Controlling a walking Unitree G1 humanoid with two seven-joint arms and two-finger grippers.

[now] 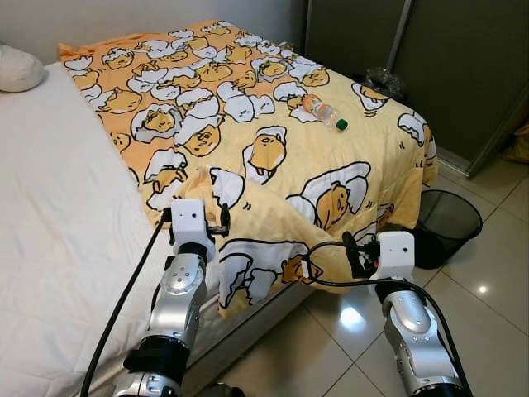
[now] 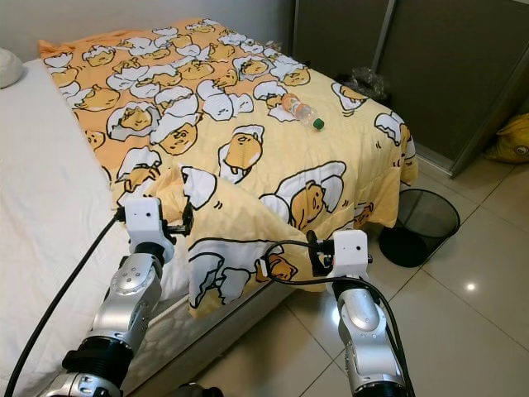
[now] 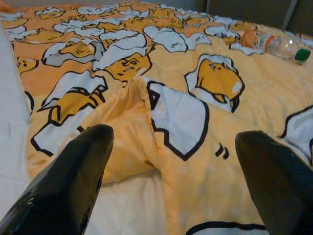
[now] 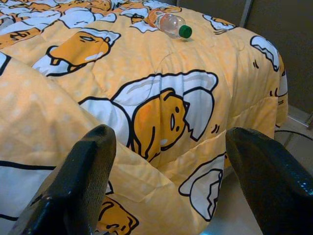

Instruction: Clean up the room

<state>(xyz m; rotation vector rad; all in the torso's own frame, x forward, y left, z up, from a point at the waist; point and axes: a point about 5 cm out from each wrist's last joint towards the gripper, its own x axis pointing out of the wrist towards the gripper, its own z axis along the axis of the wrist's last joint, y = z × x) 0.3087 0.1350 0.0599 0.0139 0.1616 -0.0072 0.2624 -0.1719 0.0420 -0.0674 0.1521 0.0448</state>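
Observation:
A yellow blanket printed with egg cartoons covers the right half of the bed, and its near corner is folded back in a crumpled ridge. A clear plastic bottle with a green cap lies on the blanket towards the far right. My left gripper is open just before the folded corner, with nothing held. My right gripper is open too, facing the blanket's hanging edge at the bed's side. A black mesh bin stands on the floor to the right of the bed.
The bare white mattress lies to the left, with a pillow at its far end. Dark wardrobe doors close off the right. A yellow bag sits by them. Glossy tiled floor runs along the bed.

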